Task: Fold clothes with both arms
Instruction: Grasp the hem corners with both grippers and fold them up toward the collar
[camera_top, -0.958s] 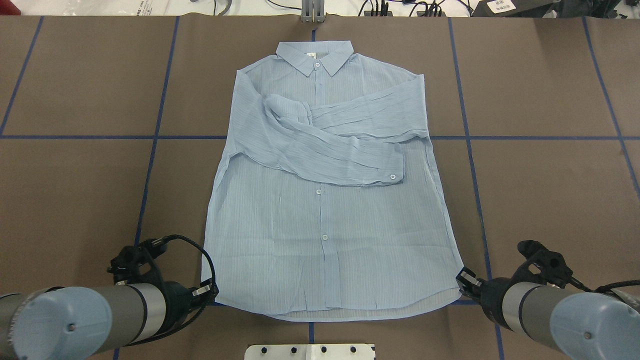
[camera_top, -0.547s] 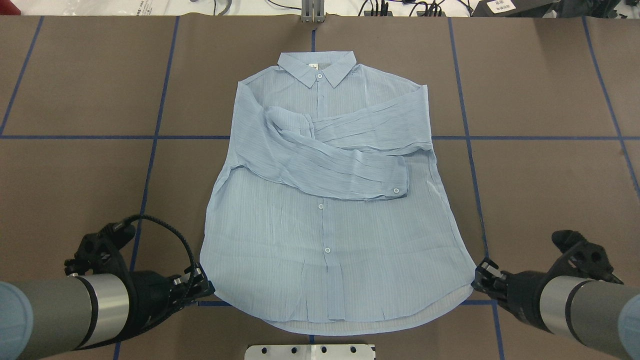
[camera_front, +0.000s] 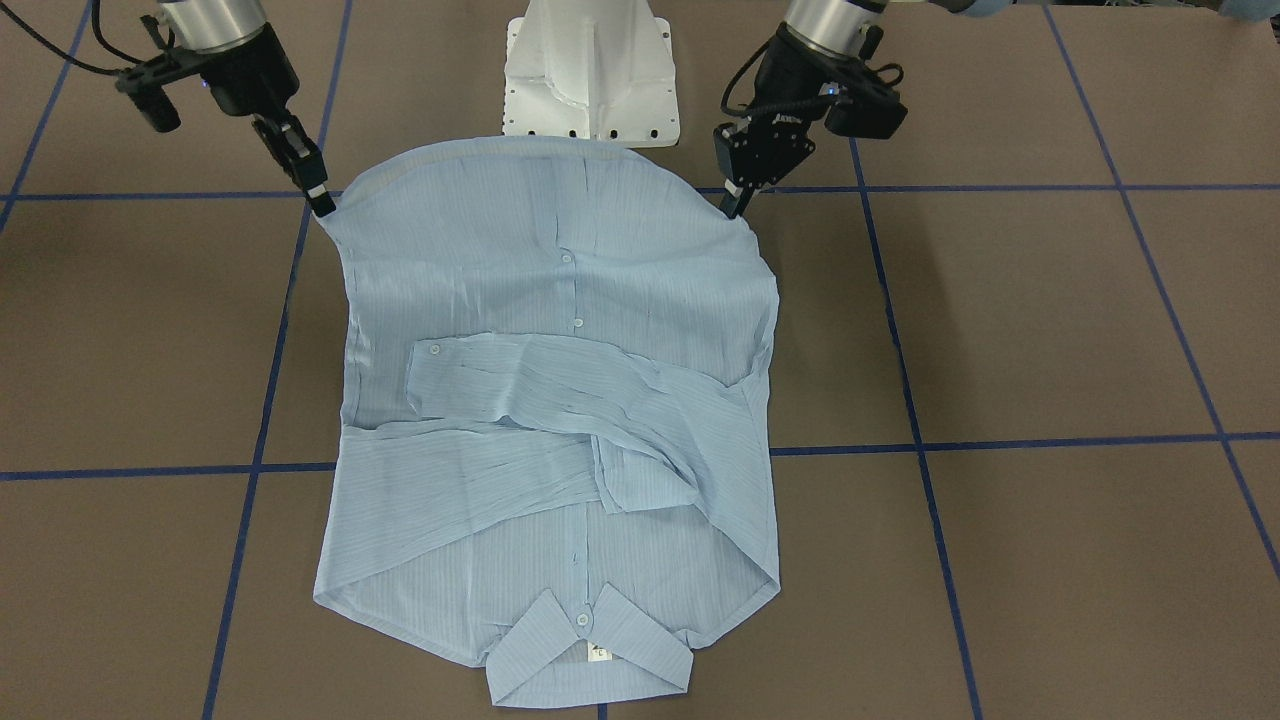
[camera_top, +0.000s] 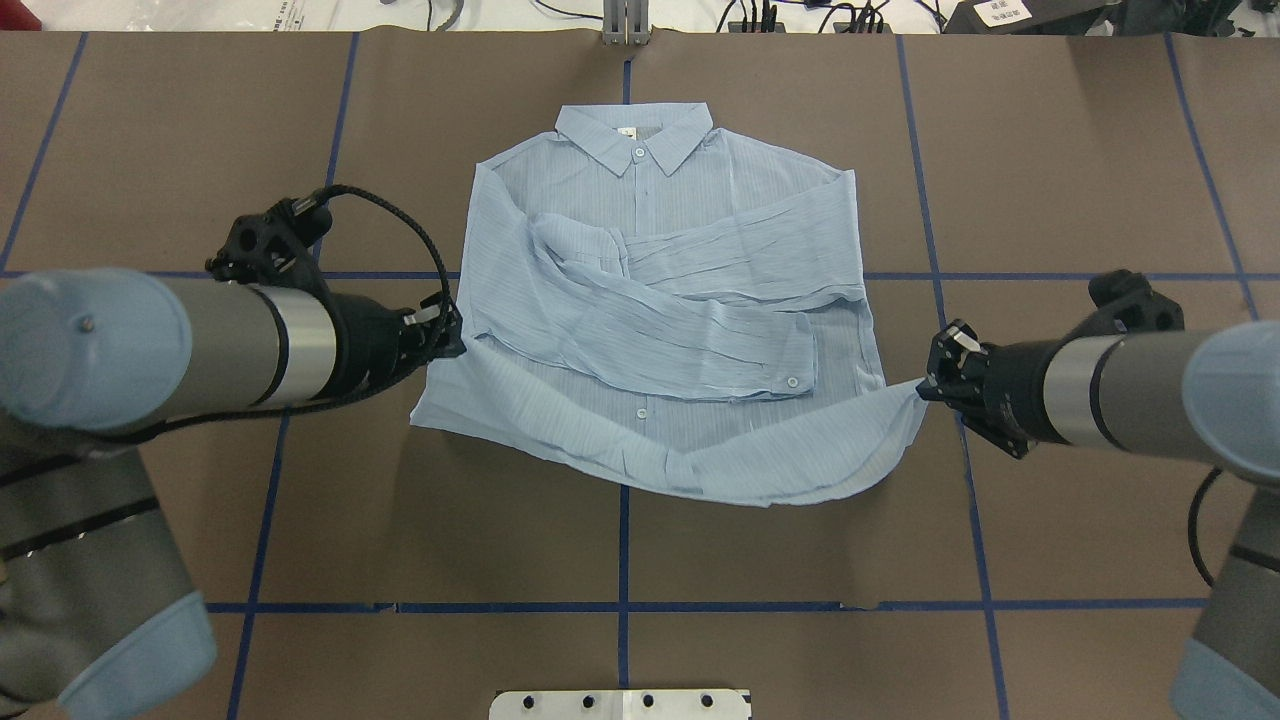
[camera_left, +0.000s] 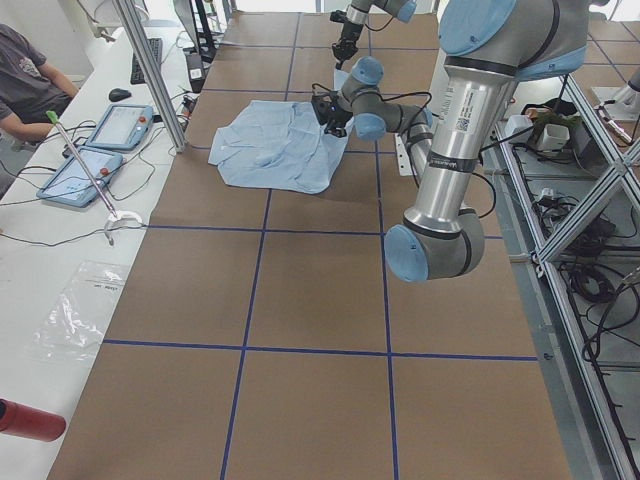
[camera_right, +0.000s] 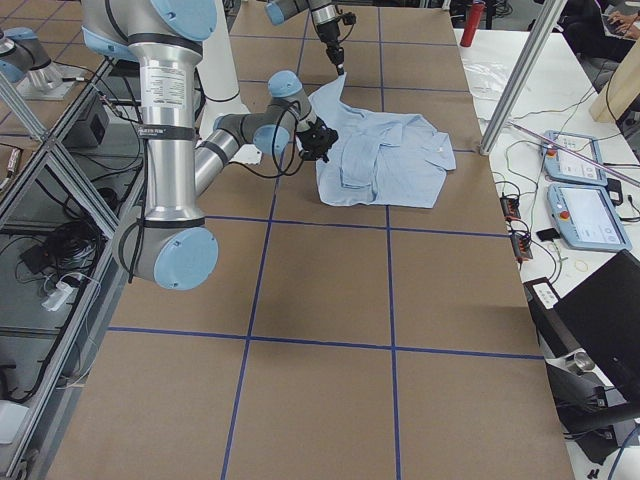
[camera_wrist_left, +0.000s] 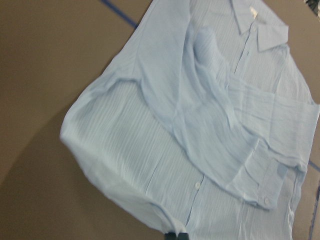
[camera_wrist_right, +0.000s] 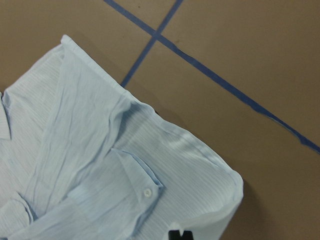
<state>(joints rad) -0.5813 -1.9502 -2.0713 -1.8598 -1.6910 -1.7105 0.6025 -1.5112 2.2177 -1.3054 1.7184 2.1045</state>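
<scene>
The pale blue, finely striped shirt (camera_top: 660, 200) lies buttons up on the brown surface, collar at the far end and sleeves crossed over the chest. Its near hem hangs lifted, sagging in the middle. The silver-grey left arm (camera_top: 200, 345) and right arm (camera_top: 1130, 385) reach in from either side. The left fingers (camera_top: 448, 340) and right fingers (camera_top: 935, 380) each pinch a hem corner.

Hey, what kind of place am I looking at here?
Most likely a robotics lab or data-collection cell. A left arm and a right arm hold a shirt over a brown table gridded with blue tape, and touchscreen control pendants lie on a side desk.
</scene>
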